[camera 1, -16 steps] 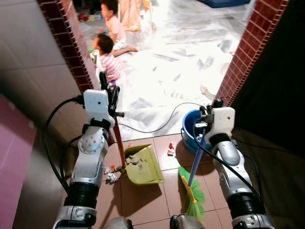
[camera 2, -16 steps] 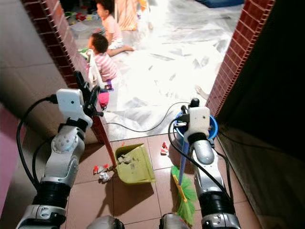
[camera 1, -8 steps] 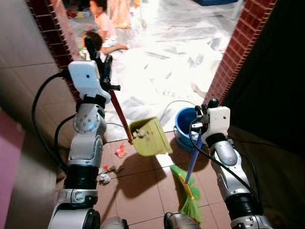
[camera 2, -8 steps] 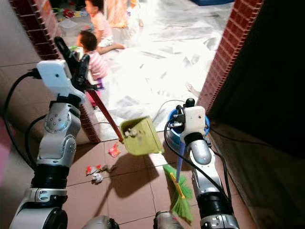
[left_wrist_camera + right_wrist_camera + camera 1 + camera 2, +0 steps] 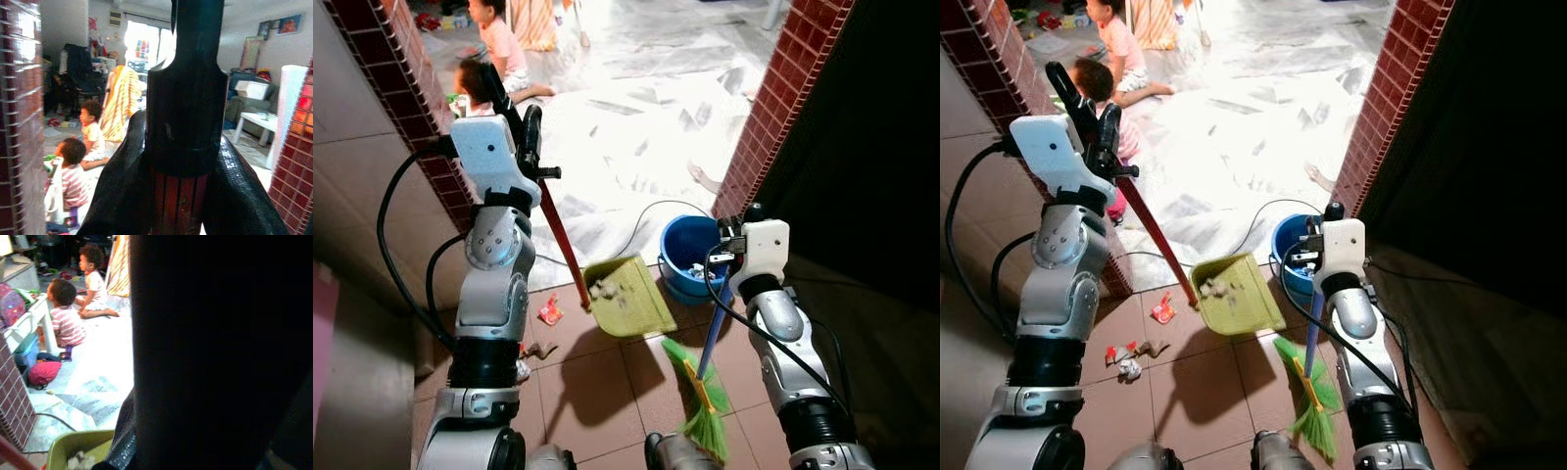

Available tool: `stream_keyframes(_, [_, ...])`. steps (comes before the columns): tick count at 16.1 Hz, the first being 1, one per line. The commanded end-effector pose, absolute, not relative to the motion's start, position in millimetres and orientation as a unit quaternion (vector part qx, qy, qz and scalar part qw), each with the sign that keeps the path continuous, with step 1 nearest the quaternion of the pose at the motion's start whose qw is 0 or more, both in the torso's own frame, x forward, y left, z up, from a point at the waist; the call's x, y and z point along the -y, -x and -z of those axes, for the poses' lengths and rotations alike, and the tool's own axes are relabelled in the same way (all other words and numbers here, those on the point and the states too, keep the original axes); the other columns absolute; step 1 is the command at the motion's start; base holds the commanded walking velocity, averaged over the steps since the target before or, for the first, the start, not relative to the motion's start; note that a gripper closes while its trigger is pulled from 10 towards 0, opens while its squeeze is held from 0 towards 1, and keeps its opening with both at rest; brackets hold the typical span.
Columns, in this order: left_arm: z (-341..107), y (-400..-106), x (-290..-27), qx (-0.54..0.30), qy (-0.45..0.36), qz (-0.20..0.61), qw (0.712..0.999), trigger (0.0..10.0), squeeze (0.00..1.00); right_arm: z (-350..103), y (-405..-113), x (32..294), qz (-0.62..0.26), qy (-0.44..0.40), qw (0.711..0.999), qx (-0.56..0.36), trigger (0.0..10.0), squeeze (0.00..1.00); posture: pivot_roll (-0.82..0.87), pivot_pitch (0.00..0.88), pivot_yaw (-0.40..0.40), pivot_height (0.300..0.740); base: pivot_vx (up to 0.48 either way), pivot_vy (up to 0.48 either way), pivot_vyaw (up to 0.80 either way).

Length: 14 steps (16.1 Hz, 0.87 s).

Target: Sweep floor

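Observation:
My left gripper (image 5: 516, 108) is raised high and shut on the red-brown handle (image 5: 179, 200) of a yellow-green dustpan (image 5: 626, 294). The pan hangs tilted off the tiled floor with crumpled litter in it, right beside a blue bucket (image 5: 690, 257). My right gripper (image 5: 736, 230) is shut on the blue stick of a broom (image 5: 715, 328). The broom's green bristles (image 5: 705, 421) rest on the tiles near my feet. A red wrapper (image 5: 549, 311) and crumpled paper scraps (image 5: 1126, 364) lie on the floor to the left.
Two children (image 5: 499, 44) sit on the bright marble floor beyond the doorway. Brick pillars (image 5: 773, 108) stand on both sides of the opening. A black cable (image 5: 651, 211) loops across the marble toward the bucket. A tiled wall (image 5: 362, 206) is on my left.
My left arm has lifted the dustpan off the tiles and carried it right, next to the bucket. The right arm still holds the broom in place. The camera has shifted.

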<state>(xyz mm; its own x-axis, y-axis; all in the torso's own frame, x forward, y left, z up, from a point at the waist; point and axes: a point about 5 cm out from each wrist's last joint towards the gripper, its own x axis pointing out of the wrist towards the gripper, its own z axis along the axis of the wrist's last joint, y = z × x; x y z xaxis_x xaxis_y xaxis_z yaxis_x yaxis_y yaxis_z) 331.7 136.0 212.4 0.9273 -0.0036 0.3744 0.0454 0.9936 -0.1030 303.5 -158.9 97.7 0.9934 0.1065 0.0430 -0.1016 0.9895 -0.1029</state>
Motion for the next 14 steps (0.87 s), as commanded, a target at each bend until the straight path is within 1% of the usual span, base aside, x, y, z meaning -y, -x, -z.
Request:
stream_keyframes(1, [-230.3,-324.2,-137.7,0.23,0.056,0.008,0.972,10.0,0.0,-96.0,-304.4,162.6,-0.047,0.056,0.997,0.014,10.0,0.0,-0.12,0.033,0.005,0.74,0.0,-0.244,0.0])
stream_keyframes(9, [-232.4,-323.7,-132.7,0.228,0.061,0.011,0.972,10.0,0.0,-93.8,-305.6,165.7,-0.05,0.063,0.997,0.004,10.0,0.0,-0.12,0.037,-0.004,0.74,0.0,-0.303,0.0])
stream_keyframes(14, [-233.5,-322.6,-132.0,0.229,0.063,0.011,0.971,10.0,0.0,-90.9,-306.4,165.8,-0.06,0.065,0.996,-0.005,10.0,0.0,-0.12,0.037,-0.009,0.74,0.0,-0.369,0.0])
